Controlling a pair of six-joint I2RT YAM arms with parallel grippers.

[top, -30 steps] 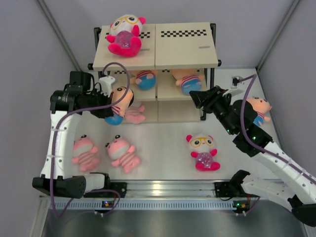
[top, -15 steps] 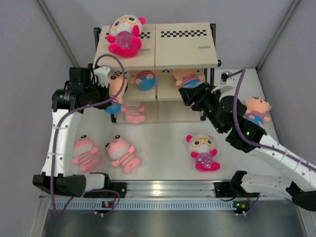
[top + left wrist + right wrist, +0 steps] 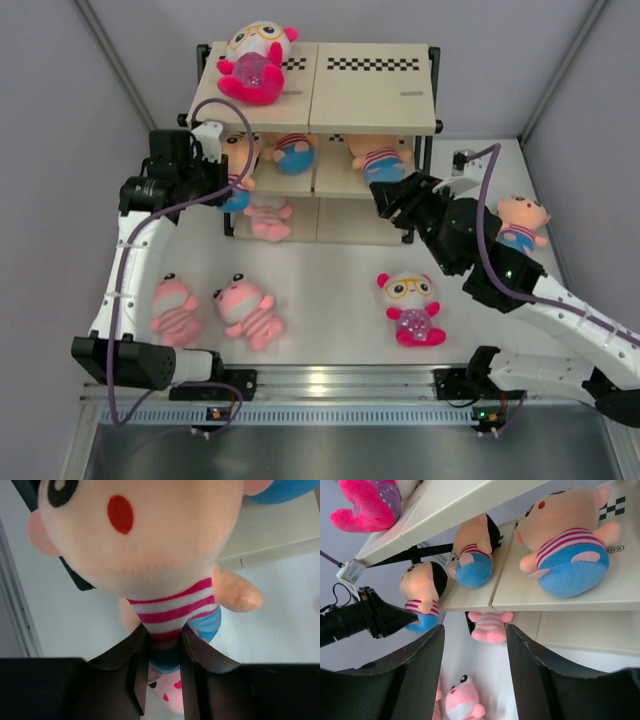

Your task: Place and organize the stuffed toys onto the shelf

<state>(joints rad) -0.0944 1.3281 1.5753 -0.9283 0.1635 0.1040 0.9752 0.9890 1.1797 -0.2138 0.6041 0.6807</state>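
The left gripper (image 3: 160,652) pinches a peach doll (image 3: 150,545) at the waist, one finger against each side of its striped shirt and blue bottoms. It holds the doll at the left end of the middle board of the shelf (image 3: 370,95); whether the doll rests on the board I cannot tell. Two more peach dolls lie on that middle board, one left of centre (image 3: 293,155) and one to the right (image 3: 381,159). A white-and-magenta doll (image 3: 250,62) lies on the top board at its left end, and a pink striped doll (image 3: 268,218) lies on the bottom board. The right gripper (image 3: 476,635) hangs just in front of the shelf's right half with its fingers spread and nothing between them. On the table (image 3: 330,270) lie two pink striped dolls (image 3: 172,308) (image 3: 248,312), a second white-and-magenta doll (image 3: 410,305), and a peach doll (image 3: 520,222) far right.
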